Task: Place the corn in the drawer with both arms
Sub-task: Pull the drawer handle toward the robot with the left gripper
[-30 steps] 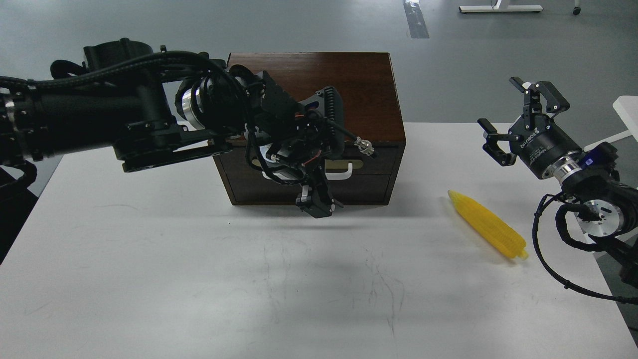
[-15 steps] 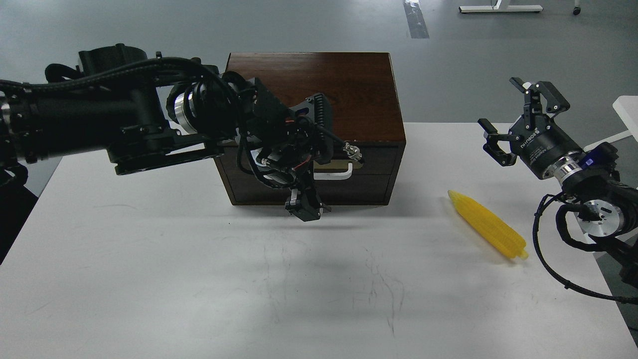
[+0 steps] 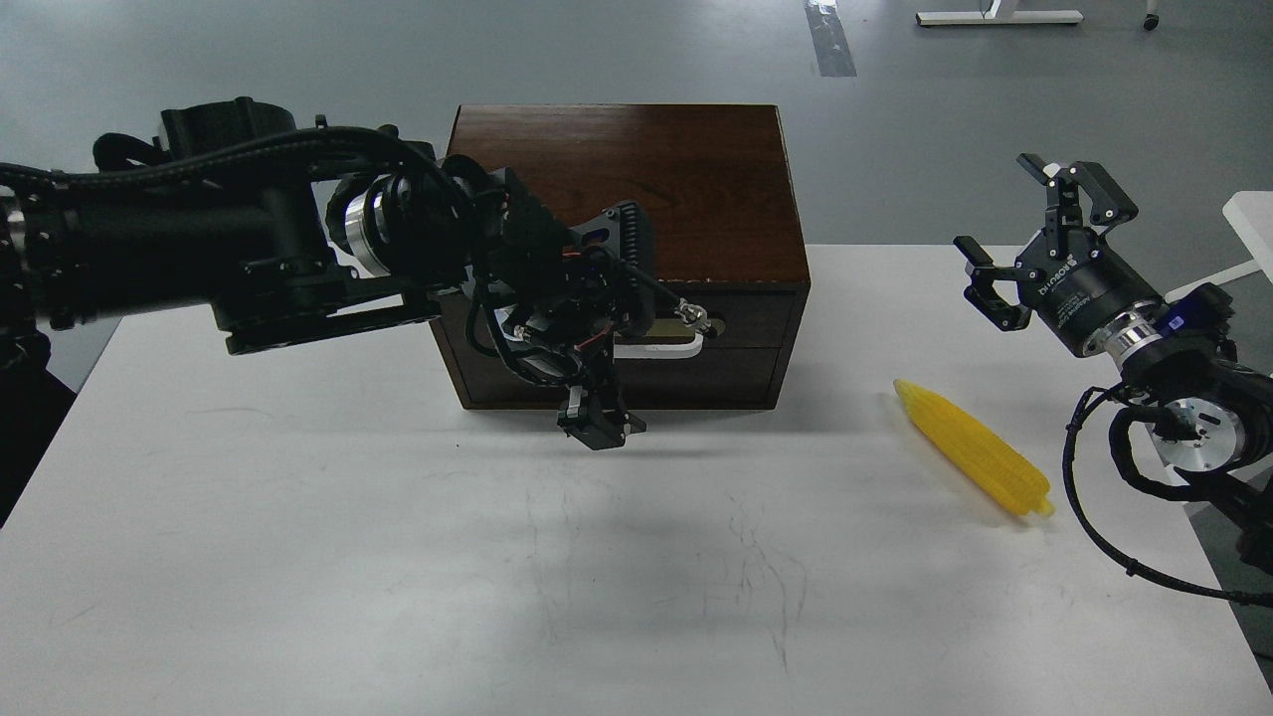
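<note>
The white tabletop (image 3: 298, 557) carries a dark brown cabinet (image 3: 636, 179) at its far edge, whose drawer (image 3: 746, 323) is seen closed. The left pincer (image 3: 595, 423), its state not discernible, hangs before it. The right pincer (image 3: 1034, 234) is spread. Near the right edge lies the yellow, ribbed, tapered corn (image 3: 975, 447).

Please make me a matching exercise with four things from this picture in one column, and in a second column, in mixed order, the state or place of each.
1. corn
2. drawer
3. right pincer
4. left pincer

a. closed
b. in front of the cabinet
c. lying on the table
d. open, holding nothing

Pairs: 1-c, 2-a, 3-d, 4-b
</note>
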Robot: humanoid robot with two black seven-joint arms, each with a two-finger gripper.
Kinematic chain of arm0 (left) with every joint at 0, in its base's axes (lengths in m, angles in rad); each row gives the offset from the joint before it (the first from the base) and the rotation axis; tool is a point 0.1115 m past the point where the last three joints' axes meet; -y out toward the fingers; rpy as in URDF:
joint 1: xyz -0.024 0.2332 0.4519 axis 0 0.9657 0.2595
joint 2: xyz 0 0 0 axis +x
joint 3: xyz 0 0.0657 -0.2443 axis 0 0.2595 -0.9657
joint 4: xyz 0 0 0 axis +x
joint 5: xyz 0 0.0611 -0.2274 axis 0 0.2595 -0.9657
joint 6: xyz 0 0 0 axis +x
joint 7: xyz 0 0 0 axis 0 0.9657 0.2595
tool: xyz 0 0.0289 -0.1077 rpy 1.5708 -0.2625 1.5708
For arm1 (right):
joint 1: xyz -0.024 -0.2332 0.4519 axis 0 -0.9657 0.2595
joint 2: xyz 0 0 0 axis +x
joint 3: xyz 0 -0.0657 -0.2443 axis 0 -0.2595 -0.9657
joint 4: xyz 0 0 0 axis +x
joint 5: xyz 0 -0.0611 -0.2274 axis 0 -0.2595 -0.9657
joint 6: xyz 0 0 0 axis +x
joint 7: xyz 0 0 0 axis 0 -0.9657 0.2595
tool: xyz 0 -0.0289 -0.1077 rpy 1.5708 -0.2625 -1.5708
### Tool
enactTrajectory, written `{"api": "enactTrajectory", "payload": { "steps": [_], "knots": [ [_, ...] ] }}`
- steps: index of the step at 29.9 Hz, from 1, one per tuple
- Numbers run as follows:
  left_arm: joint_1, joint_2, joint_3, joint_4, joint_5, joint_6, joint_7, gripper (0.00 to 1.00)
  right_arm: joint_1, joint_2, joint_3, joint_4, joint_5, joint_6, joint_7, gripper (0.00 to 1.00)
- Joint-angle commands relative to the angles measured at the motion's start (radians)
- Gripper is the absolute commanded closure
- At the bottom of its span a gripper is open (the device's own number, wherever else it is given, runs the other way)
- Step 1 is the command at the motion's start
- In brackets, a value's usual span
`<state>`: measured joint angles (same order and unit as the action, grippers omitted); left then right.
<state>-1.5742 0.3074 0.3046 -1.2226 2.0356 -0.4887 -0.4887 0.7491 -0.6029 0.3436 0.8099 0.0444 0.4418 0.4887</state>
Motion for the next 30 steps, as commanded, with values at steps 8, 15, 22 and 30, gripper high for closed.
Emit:
{"api": "enactTrajectory", "payload": {
  "steps": [8,15,22,30],
  "knots": [
    [0.013,-0.004,0.001,0.000,0.000,0.000,0.000,0.02,-0.002,0.000,0.003,0.000,0.000,0.000,0.000,0.00],
    [0.013,-0.011,0.001,0.003,0.000,0.000,0.000,0.02,-0.002,0.000,0.005,0.000,0.000,0.000,0.000,0.00],
    [0.011,-0.017,0.019,0.003,0.000,0.000,0.000,0.02,-0.004,0.000,0.005,0.000,-0.001,0.000,0.000,0.00],
    [0.010,-0.019,0.019,0.002,0.000,0.000,0.000,0.02,-0.004,0.000,0.006,0.000,0.000,0.000,0.000,0.00]
  ]
}}
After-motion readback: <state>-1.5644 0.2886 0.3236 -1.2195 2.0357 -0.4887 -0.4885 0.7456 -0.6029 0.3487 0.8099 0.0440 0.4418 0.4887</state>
